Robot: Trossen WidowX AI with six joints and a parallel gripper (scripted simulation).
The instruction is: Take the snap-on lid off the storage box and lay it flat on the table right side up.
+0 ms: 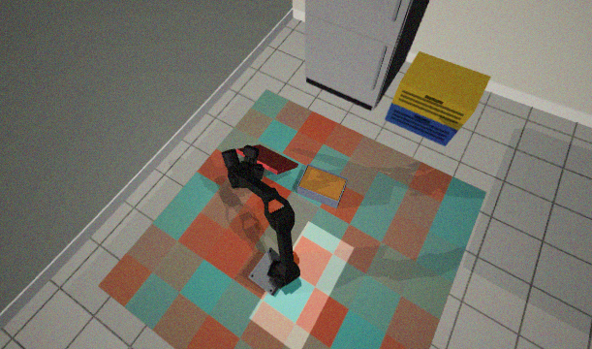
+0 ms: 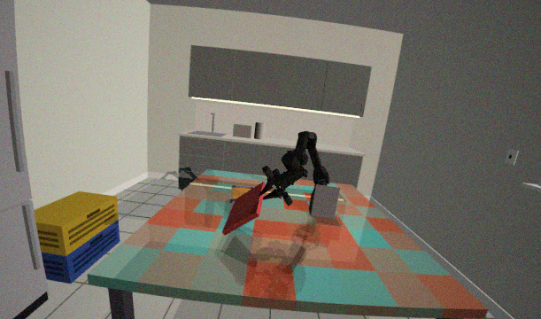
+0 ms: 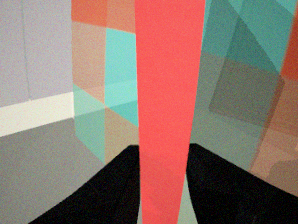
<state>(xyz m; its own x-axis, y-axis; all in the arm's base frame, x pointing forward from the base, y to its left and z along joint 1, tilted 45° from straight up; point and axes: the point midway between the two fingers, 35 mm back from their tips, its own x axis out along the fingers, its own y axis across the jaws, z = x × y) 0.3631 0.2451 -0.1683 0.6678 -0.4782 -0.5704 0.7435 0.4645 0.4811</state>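
Note:
The red lid is off the box and steeply tilted in the air, its lower edge pointing down and away from the gripper. My gripper is shut on its edge; in the top view the fingers are mostly hidden. The wrist view shows the lid edge-on between the black fingertips. The grey-blue storage box stands upright and open, orange inside, to the right of the lid in the top view. In the exterior view the lid partly hides the box.
The patchwork table bears the arm's grey base plate. Shadows of the arm and lid fall on its top. Yellow and blue crates and a fridge stand on the floor beyond the table's edge.

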